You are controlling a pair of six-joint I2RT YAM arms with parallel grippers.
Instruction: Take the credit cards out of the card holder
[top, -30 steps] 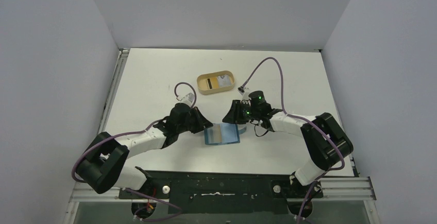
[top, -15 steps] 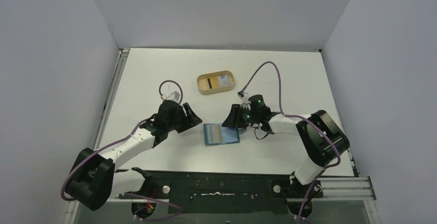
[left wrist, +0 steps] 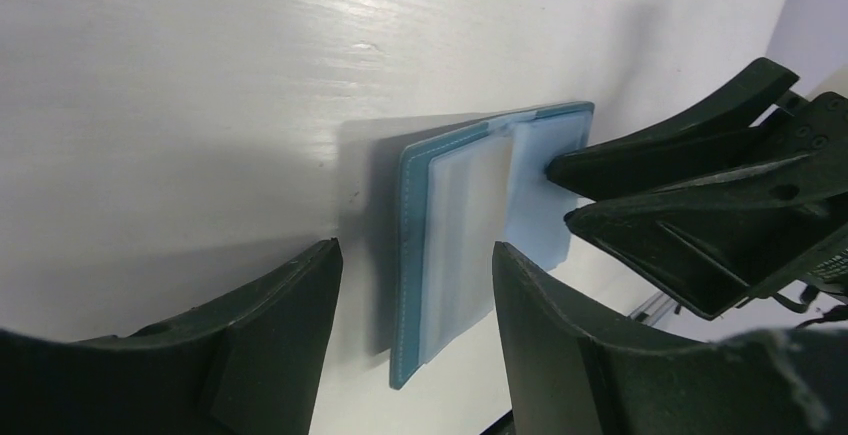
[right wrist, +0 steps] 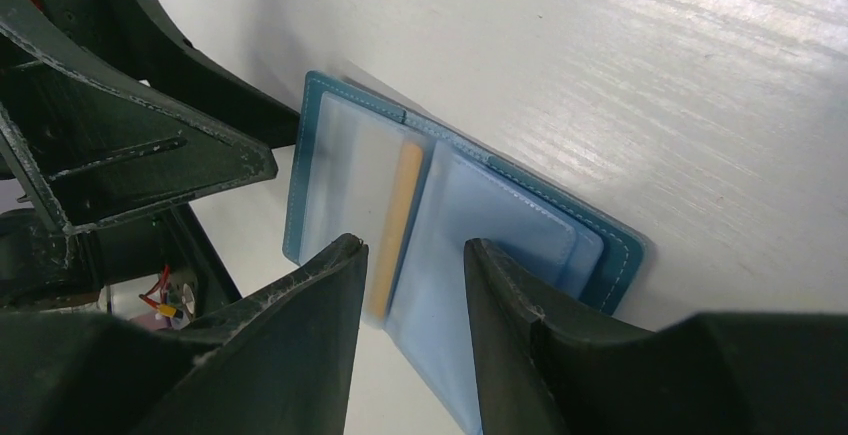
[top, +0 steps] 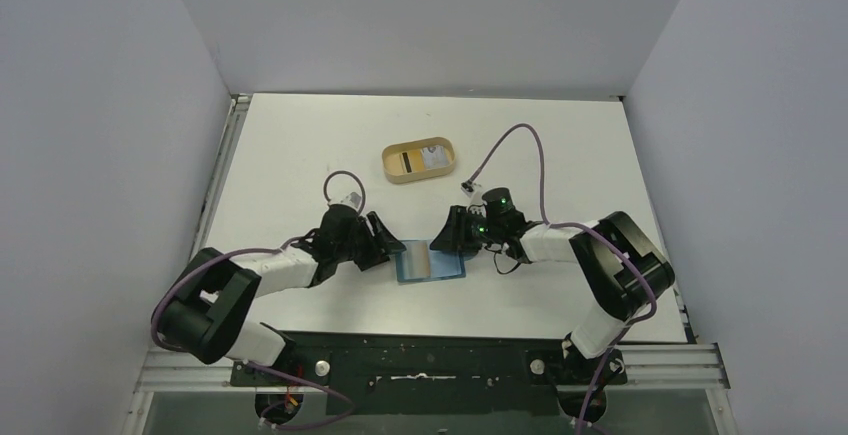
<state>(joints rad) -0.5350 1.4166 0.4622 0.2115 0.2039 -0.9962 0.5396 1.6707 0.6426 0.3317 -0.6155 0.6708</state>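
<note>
The teal card holder (top: 430,262) lies spread open on the white table, pale blue pockets up. A whitish credit card with a tan stripe (right wrist: 398,205) sits in a clear pocket. My left gripper (top: 393,250) is at the holder's left edge, open; in the left wrist view the teal edge (left wrist: 408,255) lies between the left gripper's (left wrist: 415,250) fingers without being pinched. My right gripper (top: 448,240) is at the holder's upper right, open. In the right wrist view the right gripper (right wrist: 410,248) straddles the middle fold of the holder (right wrist: 500,225).
A tan oval tray (top: 447,151) stands farther back on the table, with a pale card (top: 433,158) inside. The two grippers face each other closely over the holder. Grey walls close in the table on three sides.
My left gripper has opened, drawn back to the left, then returned to the holder's left edge. My right gripper has opened a little wider and stayed by the holder.
</note>
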